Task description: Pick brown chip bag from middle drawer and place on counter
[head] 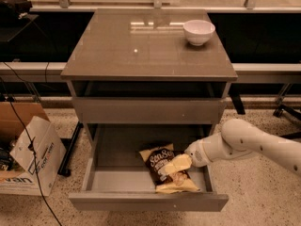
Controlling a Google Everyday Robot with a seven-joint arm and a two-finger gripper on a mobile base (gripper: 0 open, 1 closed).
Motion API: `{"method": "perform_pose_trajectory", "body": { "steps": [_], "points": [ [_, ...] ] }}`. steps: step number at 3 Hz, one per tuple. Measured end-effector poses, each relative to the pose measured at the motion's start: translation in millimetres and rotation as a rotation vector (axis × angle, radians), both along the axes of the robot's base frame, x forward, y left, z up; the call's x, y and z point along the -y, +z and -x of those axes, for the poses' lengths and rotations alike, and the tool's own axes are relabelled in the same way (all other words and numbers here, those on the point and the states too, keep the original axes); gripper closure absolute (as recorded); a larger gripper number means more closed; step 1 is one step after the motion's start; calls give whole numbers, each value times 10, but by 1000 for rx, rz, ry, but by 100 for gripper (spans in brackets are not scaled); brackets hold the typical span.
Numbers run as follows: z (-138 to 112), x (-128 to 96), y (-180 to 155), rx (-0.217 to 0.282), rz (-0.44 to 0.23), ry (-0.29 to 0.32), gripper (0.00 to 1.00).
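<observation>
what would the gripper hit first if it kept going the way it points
The gripper, reaching in from the right over the open middle drawer, points left and slightly down. It would most likely meet the brown chip bag first; whether it already touches is unclear.

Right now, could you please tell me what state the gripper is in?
Gripper: in the middle drawer, over the brown chip bag; open or closed cannot be told.

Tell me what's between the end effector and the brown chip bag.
Nothing, per the camera view: the end effector overlaps the brown chip bag inside the middle drawer.
</observation>
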State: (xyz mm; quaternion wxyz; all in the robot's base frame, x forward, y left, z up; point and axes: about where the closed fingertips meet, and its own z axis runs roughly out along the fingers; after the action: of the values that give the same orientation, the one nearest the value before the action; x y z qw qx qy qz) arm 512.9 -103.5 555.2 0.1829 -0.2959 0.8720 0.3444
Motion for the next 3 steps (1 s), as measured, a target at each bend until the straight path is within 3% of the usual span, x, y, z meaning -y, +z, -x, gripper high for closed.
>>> {"method": "perform_pose_trajectory", "body": {
  "steps": [2,3],
  "points": [
    [-81,-127,-804,-82,-30,-109,0],
    [-86,-88,-1115,-117,-15,-162,0]
  ]
}}
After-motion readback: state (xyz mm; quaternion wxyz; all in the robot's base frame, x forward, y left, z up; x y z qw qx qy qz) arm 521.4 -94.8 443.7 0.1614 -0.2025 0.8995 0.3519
